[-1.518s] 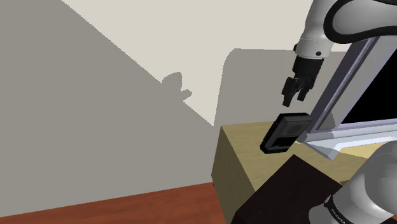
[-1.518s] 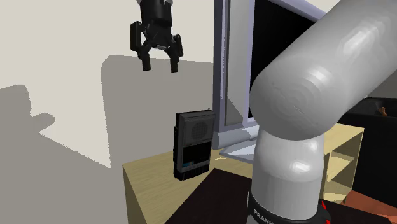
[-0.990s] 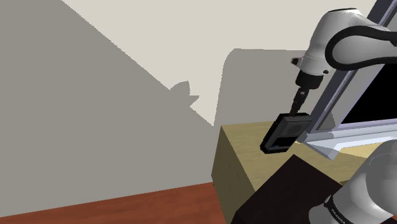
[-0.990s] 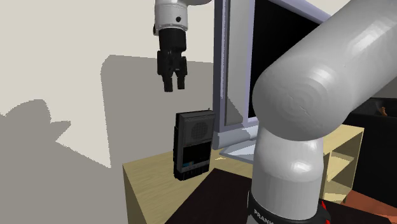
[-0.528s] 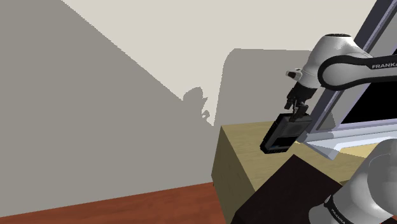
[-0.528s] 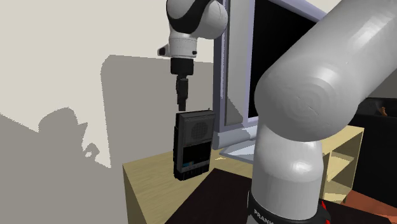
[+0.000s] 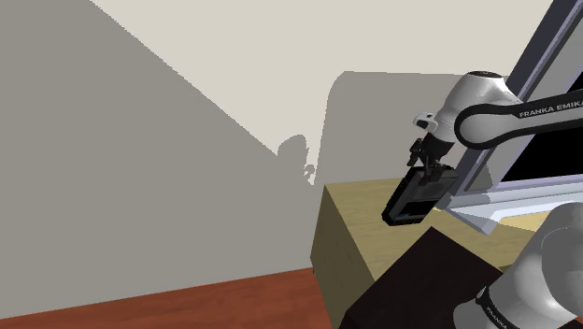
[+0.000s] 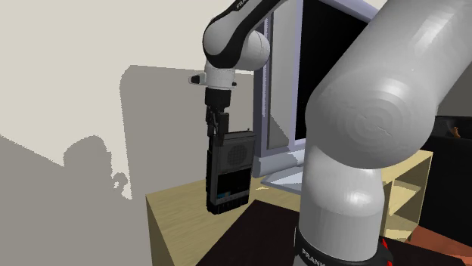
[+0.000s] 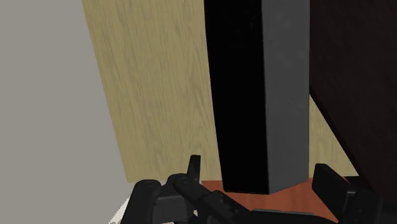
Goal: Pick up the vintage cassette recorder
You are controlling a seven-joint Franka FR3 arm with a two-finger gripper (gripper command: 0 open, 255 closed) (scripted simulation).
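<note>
Wrist view shows the claw open wide around the black cassette recorder, which stands on the wooden table. The claw has just come down from above, so squeezing should come next

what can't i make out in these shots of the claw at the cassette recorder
Shoulder view: the claw's tips blend into the black cassette recorder.
Second exterior view: claw seen edge-on, one finger hiding the other; gap unreadable.
Wrist view: recorder seen end-on, its front face turned away.
Monitor: cut off by the shoulder view's right edge, partly behind the arm.
</note>
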